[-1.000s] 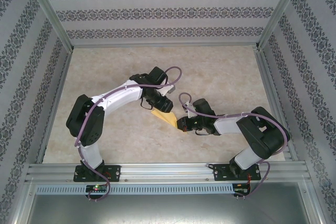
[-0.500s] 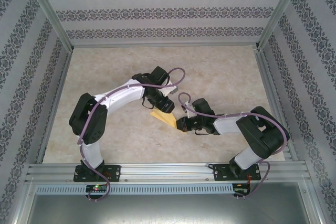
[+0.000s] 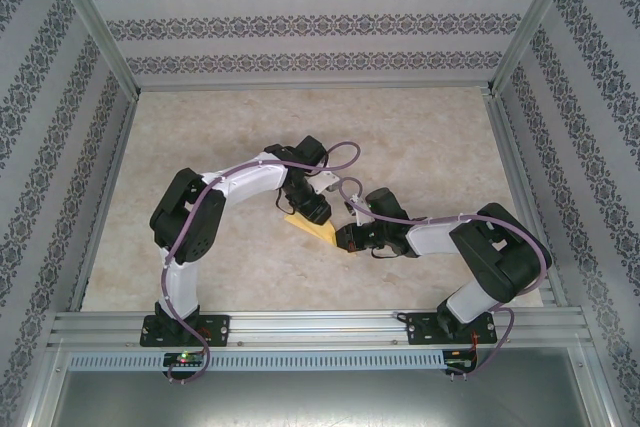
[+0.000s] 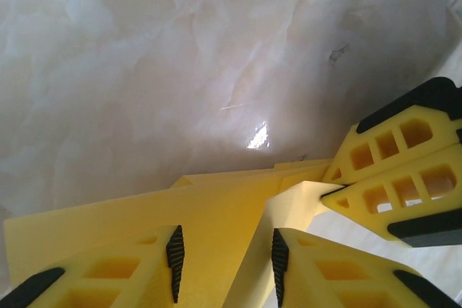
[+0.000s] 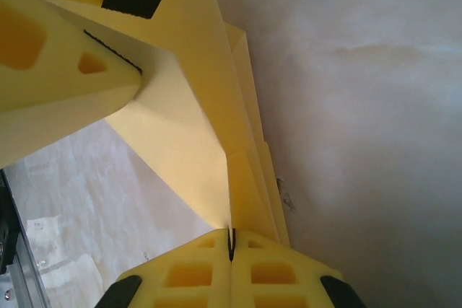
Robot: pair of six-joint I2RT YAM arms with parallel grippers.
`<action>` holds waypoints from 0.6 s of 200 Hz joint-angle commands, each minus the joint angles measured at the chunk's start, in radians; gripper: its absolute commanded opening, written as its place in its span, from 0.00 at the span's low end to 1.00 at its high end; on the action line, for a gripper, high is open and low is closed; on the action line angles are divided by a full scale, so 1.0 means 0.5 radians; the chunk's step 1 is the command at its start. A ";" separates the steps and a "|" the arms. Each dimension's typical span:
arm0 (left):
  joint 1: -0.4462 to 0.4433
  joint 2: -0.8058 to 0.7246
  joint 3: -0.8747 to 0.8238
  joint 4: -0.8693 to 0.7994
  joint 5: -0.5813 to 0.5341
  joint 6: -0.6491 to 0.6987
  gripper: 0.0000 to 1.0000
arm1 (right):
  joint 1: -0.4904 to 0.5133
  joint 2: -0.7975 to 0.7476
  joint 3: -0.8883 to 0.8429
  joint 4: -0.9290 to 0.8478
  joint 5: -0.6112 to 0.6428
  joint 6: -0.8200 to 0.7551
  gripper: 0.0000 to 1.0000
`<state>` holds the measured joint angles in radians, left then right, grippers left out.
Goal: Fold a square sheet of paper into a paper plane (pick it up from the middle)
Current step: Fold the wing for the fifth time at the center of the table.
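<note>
Top external view: the sheet of paper (image 3: 305, 226) lies on the table (image 3: 420, 137) a little nearer than its centre. It is mustard-yellow and partly folded into a pointed shape, and it sits between the two gripper heads. The left gripper (image 3: 318, 213) points down over the far side of the sheet. The right gripper (image 3: 343, 238) meets its near right end.

Left wrist view: the left gripper (image 4: 226, 254) has its jaws apart, with a clear gap between the two black pads (image 4: 175, 254). A raised flap of the sheet stands in this gap, closer to the right-hand pad. Whether the flap touches that pad cannot be told. The left-hand finger sits above the flat folded layers. The right gripper (image 4: 330, 185) enters from the right with its jaws together, clamped on the tip of the raised flap.

Right wrist view: the right gripper (image 5: 231, 242) has both fingers pressed together, leaving only a thin dark seam. The edge of the raised flap runs into this seam and is pinched there. Further folded layers of the sheet lie fanned just beside the flap, on the table. The left gripper's fingers (image 5: 58, 84) occupy the upper left, one on each side of the flap and apart from each other.
</note>
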<state>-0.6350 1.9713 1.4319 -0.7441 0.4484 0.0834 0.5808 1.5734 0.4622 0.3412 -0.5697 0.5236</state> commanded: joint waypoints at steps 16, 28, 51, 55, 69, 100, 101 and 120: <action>0.006 0.027 0.039 -0.122 0.033 0.063 0.31 | 0.022 -0.021 0.021 -0.060 -0.004 -0.061 0.03; 0.017 0.022 0.035 -0.123 0.055 0.063 0.25 | 0.022 -0.026 0.018 -0.069 -0.003 -0.065 0.03; 0.036 0.024 0.034 -0.134 0.103 0.056 0.21 | 0.022 -0.028 0.014 -0.069 -0.003 -0.062 0.04; 0.036 0.026 0.035 -0.135 0.105 0.057 0.21 | 0.020 -0.029 0.014 -0.069 -0.004 -0.063 0.05; 0.039 0.025 0.016 -0.137 0.109 0.057 0.20 | 0.022 -0.040 0.012 -0.076 -0.005 -0.060 0.07; 0.061 0.015 -0.034 -0.100 0.116 0.046 0.15 | 0.015 -0.094 0.013 -0.110 -0.003 -0.066 0.15; 0.061 0.015 -0.034 -0.099 0.117 0.046 0.15 | 0.014 -0.097 0.012 -0.112 -0.002 -0.067 0.16; 0.070 0.020 -0.045 -0.078 0.129 0.042 0.13 | 0.007 -0.138 0.021 -0.156 -0.012 -0.082 0.18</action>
<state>-0.6151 1.9724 1.4277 -0.7570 0.4946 0.0944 0.5804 1.5402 0.4625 0.3042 -0.5694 0.5156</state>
